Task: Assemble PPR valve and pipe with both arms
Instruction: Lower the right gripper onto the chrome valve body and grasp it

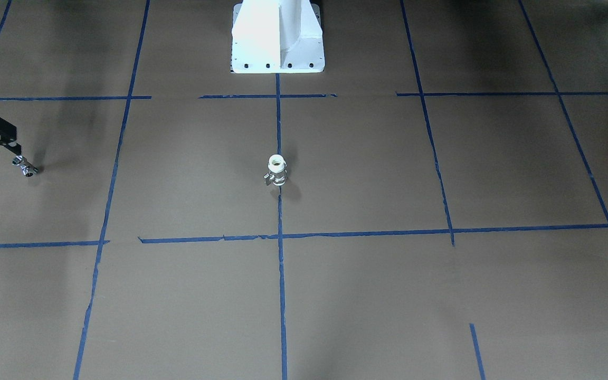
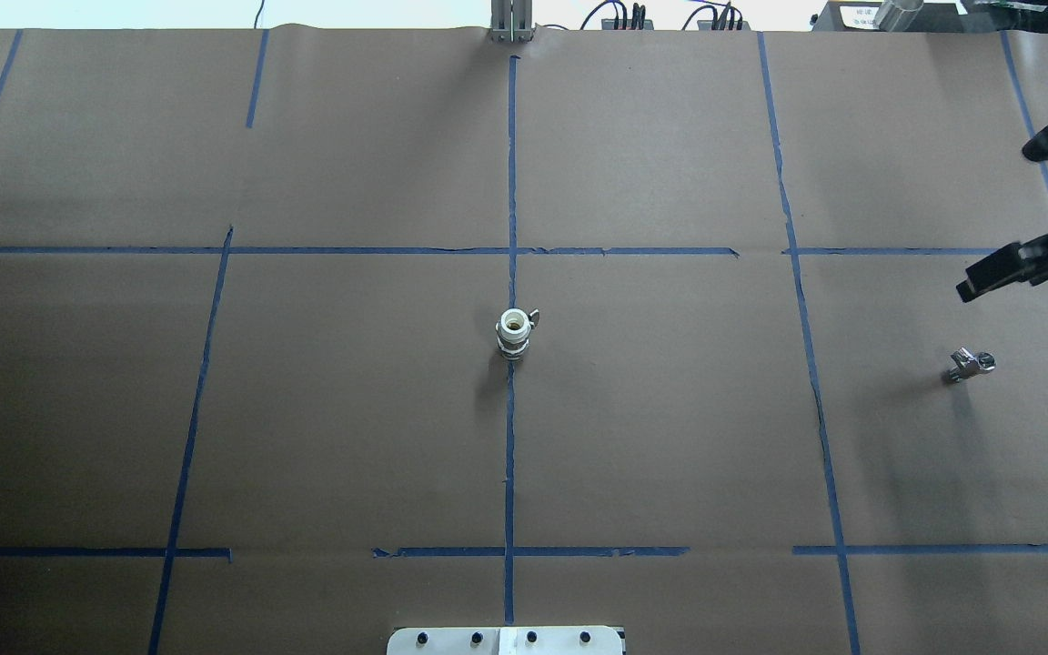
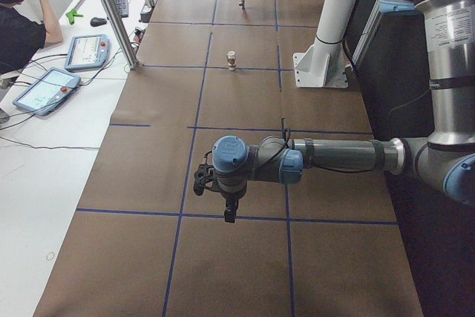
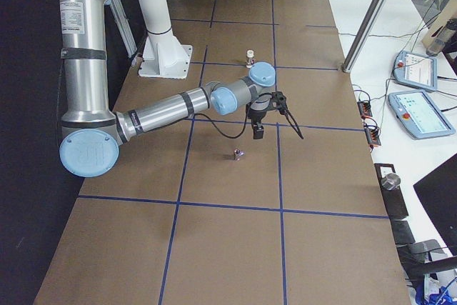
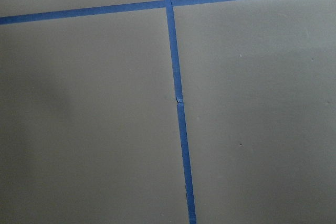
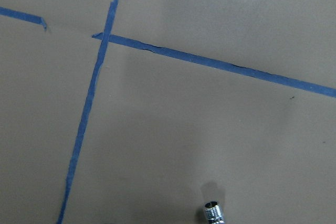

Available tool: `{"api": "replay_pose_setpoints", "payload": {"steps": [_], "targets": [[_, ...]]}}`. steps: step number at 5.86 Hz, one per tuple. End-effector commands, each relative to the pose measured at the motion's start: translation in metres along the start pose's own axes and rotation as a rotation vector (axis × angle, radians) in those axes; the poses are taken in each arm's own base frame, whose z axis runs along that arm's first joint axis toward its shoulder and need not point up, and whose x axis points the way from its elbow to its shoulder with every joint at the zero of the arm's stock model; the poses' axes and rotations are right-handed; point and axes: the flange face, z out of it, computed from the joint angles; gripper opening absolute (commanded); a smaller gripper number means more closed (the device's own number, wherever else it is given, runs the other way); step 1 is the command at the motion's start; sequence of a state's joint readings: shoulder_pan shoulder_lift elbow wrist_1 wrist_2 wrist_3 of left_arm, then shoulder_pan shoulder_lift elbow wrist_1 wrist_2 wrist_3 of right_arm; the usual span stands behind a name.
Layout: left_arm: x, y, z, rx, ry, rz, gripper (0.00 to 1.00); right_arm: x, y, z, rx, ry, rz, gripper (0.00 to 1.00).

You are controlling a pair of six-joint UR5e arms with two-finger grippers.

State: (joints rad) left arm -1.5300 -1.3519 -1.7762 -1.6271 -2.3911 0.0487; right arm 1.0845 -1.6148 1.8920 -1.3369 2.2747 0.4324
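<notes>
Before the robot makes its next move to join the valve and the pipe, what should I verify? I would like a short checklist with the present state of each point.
1. Valve stands upright on the table, nothing touching it: ok.
2. Pipe rests free on the table, not gripped: ok.
3. Right pincer open for a grasp: ok.
4. Right pincer lined up over the pipe: not ok; the pipe shows only at the bottom edge of the right wrist view.
5. Left pincer open: cannot tell.
6. Left pincer close to the valve: not ok; its wrist view shows only table and blue tape.
</notes>
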Motion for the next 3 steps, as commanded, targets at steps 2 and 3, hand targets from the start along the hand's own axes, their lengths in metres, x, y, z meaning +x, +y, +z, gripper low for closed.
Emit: {"api": "replay_pose_setpoints", "payload": {"steps": [2,3], "targets": [[-0.002,0.0,0.001,-0.002,0.0,-0.003,1.0,0.011,0.063,0.083,0.007,0.064,-0.118,1.0],[-0.003,0.0,0.002,-0.004,0.001,-0.006,1.0,0.023,0.067,0.099,0.025,0.047,-0.142,1.0]]}}
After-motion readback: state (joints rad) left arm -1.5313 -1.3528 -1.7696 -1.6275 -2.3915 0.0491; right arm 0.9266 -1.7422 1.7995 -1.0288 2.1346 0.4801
